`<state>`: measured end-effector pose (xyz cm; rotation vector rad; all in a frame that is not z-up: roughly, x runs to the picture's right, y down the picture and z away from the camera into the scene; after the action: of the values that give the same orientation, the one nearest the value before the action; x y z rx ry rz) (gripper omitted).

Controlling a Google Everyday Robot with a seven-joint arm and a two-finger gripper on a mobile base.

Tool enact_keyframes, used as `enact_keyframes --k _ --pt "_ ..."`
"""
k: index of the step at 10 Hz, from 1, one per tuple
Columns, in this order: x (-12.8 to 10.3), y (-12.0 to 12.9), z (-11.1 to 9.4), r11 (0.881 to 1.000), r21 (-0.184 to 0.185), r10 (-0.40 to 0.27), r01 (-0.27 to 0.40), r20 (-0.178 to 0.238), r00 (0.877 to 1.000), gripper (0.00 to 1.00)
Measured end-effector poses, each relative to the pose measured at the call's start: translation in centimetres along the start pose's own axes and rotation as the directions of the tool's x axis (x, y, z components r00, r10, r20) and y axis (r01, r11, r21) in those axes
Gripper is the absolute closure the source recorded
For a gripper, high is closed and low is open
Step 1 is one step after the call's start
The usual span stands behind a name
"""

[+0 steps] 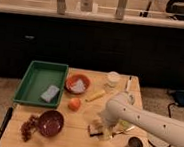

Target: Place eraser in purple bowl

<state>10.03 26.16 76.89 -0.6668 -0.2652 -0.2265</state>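
Note:
The eraser [95,130], a small cream block with a black base, lies on the wooden table [71,145] right of centre near the front. My gripper [103,126] is at the end of the white arm that reaches in from the right. It is directly over the eraser and at its right side, partly hiding it. The purple bowl [50,122] stands on the table to the left of the eraser, about a bowl's width away, and looks empty.
A green tray [34,76] at the back left holds a pale sponge [50,93]. An orange bowl [77,83], an orange fruit [74,103], a banana [95,95], a white cup [113,79], grapes [28,126] and a metal cup [135,145] stand around.

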Motion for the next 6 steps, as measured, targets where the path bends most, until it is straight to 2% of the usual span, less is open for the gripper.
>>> enact_keyframes --k 5,6 --pt "-0.38 -0.27 0.51 1.000 -0.007 0.007 -0.007 -0.009 1.000 0.20" --pt "-0.62 -0.41 0.87 1.000 -0.010 0.008 -0.008 -0.008 1.000 0.25"
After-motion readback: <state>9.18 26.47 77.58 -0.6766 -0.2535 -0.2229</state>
